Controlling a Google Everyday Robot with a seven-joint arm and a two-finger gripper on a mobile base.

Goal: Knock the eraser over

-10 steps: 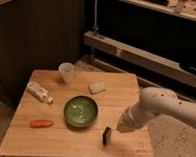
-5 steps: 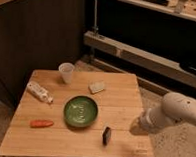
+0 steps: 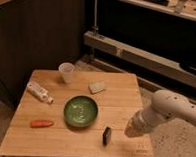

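The eraser (image 3: 106, 135) is a small black slab on the wooden table (image 3: 120, 102), near the front edge and just right of the green bowl (image 3: 81, 111). I cannot tell whether it stands upright or leans. My white arm comes in from the right, and its gripper (image 3: 132, 130) hangs low over the table's front right corner. The gripper is a short way to the right of the eraser and does not touch it.
A white cup (image 3: 66, 72) stands at the back left. A pale beige block (image 3: 96, 86) lies at the back middle, a white bottle (image 3: 39, 92) on the left, and an orange carrot (image 3: 41, 123) at the front left. Metal shelving runs behind the table.
My arm has hardly moved, and the gripper still hangs by the table's corner. The eraser is in the same spot.
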